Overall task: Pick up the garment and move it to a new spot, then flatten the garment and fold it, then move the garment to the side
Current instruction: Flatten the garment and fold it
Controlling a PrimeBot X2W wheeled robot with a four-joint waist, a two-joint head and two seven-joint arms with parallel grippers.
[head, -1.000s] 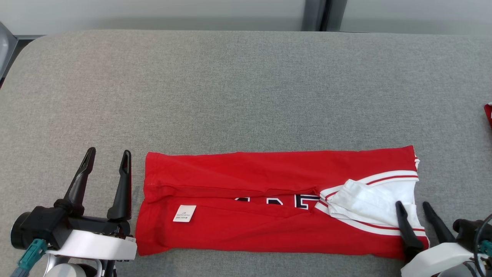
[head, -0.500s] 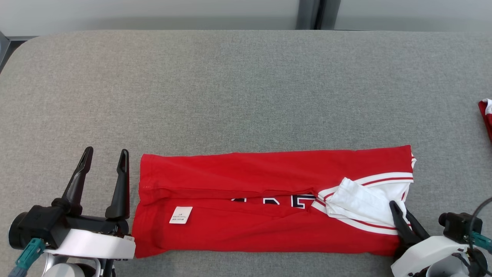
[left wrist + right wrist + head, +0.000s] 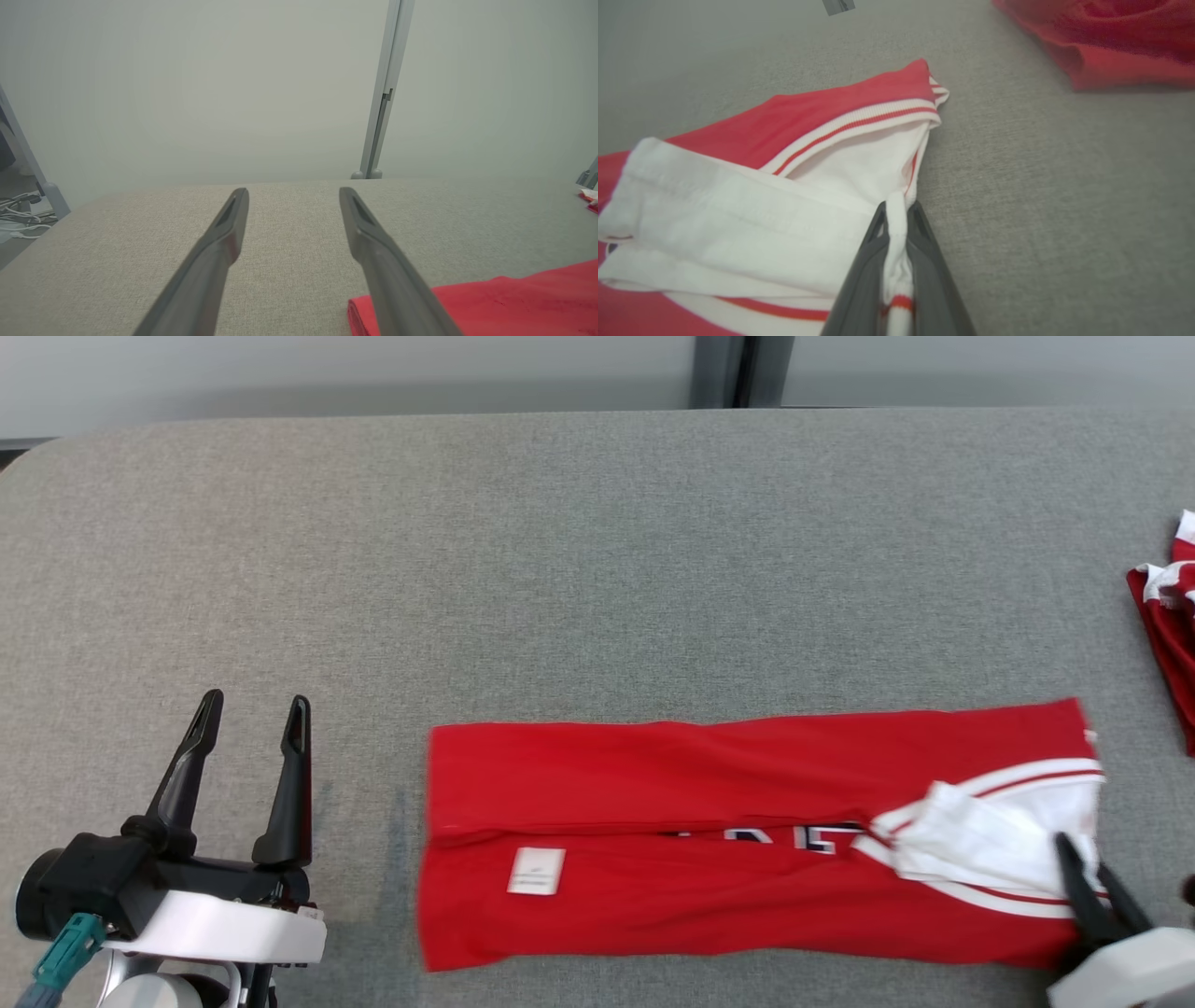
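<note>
The garment (image 3: 700, 803) is a red jersey with white, red-striped trim, folded into a long band across the front of the grey table (image 3: 560, 569). A white label (image 3: 536, 871) lies on its left part. My right gripper (image 3: 1083, 859) is shut on the white trim at the garment's right end. In the right wrist view the white fabric (image 3: 784, 196) runs up between the closed right gripper (image 3: 897, 207). My left gripper (image 3: 256, 700) stands open at the lower left, apart from the garment's left edge. The left wrist view shows the left gripper (image 3: 293, 191) holding nothing, with the garment's red corner (image 3: 514, 303) beside it.
Another red and white cloth (image 3: 1167, 625) lies bunched at the table's right edge, close beyond the held end (image 3: 1120, 42). A pale wall with a grey post (image 3: 719, 373) stands behind the table. Bare grey table stretches beyond the garment.
My right gripper has shut on the white trim and pulled the whole garment to the right across the table. The camera has turned a little to the right. The left gripper stays open.
</note>
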